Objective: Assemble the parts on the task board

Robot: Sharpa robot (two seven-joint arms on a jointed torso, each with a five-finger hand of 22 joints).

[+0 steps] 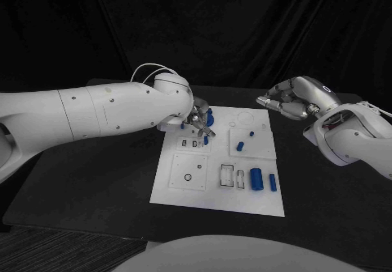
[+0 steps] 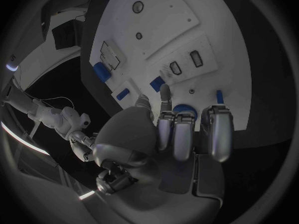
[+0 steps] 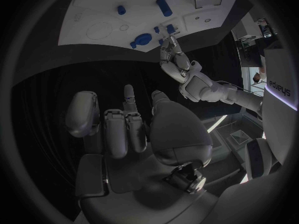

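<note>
— Head view first: what lies on the black surface (image 1: 98,187)?
— Task board (image 1: 188,195), white, at its middle. Seven blue parts (image 1: 255,179) show plainly on it. The left robot hand (image 1: 199,122) hovers at the board's far edge, covering a part; whether it grips anything, nobody can tell.
— Left wrist view?
— Fingers (image 2: 165,95) reach over the board.
— Right wrist view?
— Right robot hand (image 3: 134,122), closed, grasping nothing, off the board. "adeys" reads at the rim.
</note>
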